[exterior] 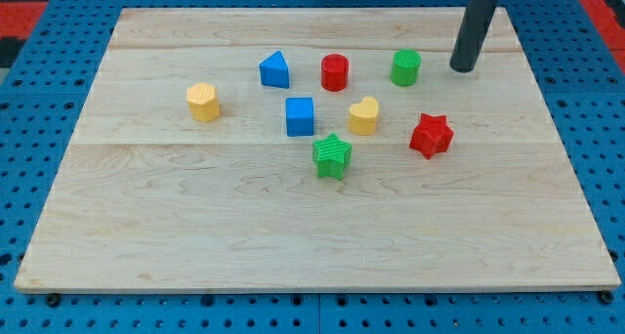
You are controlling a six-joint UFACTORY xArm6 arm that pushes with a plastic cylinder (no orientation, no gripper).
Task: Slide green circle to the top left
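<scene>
The green circle [405,67] is a short green cylinder standing on the wooden board [195,236], right of centre near the view's top. My tip [461,68] is the lower end of a dark rod that comes down from the view's top right. It rests on the board just to the right of the green circle, with a small gap between them.
A red cylinder [335,72] and a blue triangle block [275,70] stand to the left of the green circle. A yellow hexagon [203,102], a blue cube [300,116], a yellow heart [363,116], a green star [332,156] and a red star [431,135] lie lower down.
</scene>
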